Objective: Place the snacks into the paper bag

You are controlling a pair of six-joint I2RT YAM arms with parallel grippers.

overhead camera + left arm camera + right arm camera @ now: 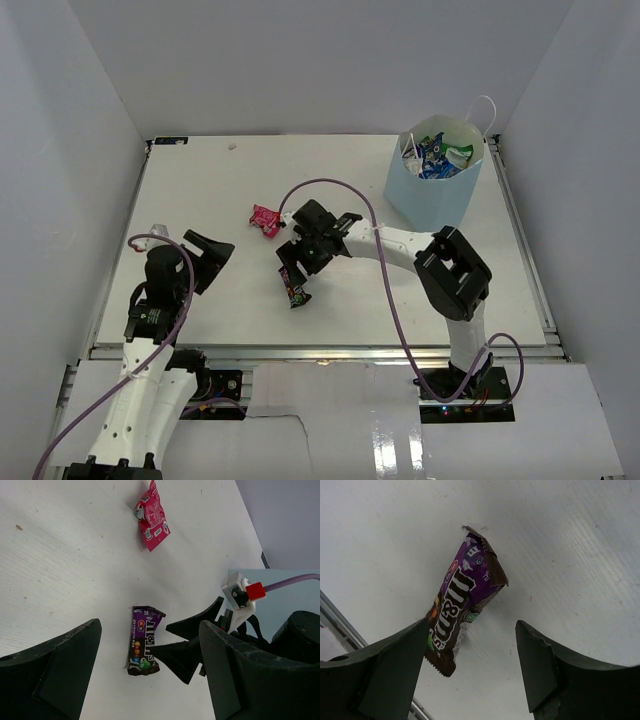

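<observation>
"Checking the right claw (471, 628): what did we log?"
"We logged it wide open and gripping nothing. It hung low over the bar (464, 597), which lay flat on the table (200, 180) between the two fingers. We could not tell whether the bar's lower end touched one finger."
"And the left claw (212, 255)?"
"We found it open and empty, well apart from the bar and facing it."
"Where did we place the other items?"
"The pink packet (265, 220) lay on the table, near the right claw on its far side. The bag (432, 195) stood upright at the far right, with several packets (440, 158) inside."
</observation>
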